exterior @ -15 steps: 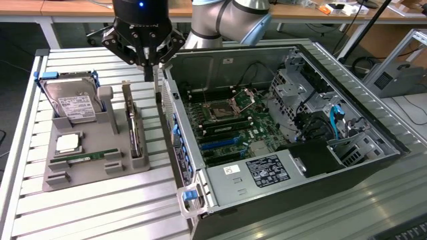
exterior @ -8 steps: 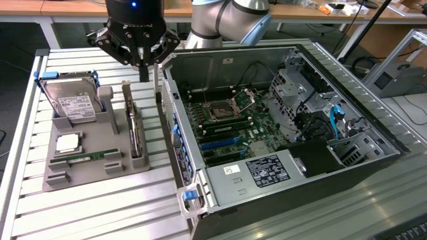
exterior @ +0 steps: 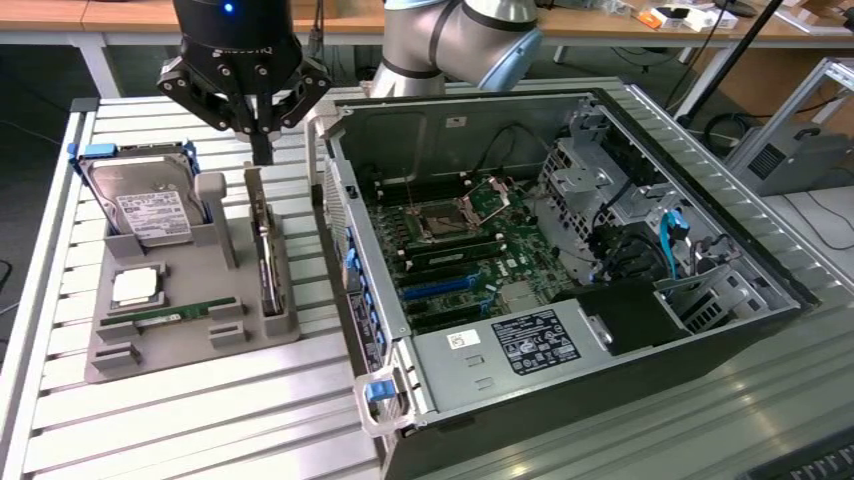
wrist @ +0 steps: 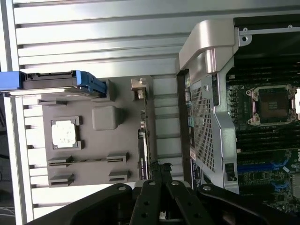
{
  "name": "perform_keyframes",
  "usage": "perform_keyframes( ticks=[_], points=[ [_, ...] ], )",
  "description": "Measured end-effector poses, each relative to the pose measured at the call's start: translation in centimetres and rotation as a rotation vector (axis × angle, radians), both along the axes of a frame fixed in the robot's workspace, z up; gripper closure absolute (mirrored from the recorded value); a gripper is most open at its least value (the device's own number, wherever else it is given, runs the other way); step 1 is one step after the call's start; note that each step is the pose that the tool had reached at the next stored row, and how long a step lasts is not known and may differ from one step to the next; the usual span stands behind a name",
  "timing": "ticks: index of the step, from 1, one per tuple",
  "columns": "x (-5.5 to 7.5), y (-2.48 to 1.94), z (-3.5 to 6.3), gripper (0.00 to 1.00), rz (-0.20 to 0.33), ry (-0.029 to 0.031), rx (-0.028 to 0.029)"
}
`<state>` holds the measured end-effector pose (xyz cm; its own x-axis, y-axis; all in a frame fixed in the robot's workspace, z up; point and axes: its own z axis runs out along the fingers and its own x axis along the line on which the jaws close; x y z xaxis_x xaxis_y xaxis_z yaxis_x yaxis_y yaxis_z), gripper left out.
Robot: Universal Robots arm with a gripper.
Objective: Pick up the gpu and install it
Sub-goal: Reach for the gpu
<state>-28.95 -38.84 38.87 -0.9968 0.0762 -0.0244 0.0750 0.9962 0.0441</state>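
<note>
The gpu (exterior: 271,255) stands on its long edge in a slot of the grey holder tray (exterior: 187,345), beside the open computer case (exterior: 747,330). It is a thin dark card, seen edge-on in the wrist view as the gpu (wrist: 144,140). My gripper (exterior: 263,150) hangs well above the card, pointing down, fingers shut together with nothing between them. In the wrist view the gripper (wrist: 160,169) sits over the line of the card. The motherboard (exterior: 454,250) lies exposed inside the case, with blue expansion slots (exterior: 434,290).
On the tray stand a silver hard drive (exterior: 154,205) in a blue bracket, a square processor chip (exterior: 138,287) and a slim green memory stick (exterior: 167,317). The case wall (exterior: 340,230) rises close beside the card. The tray and case rest on a slatted metal table (exterior: 200,420).
</note>
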Motion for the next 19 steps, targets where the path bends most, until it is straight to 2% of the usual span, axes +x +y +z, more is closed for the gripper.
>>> perform_keyframes(
  ticks=[19],
  points=[
    [-0.19, 0.00, 0.00, 0.89, 0.000, 0.0000, 0.0000]
  ],
)
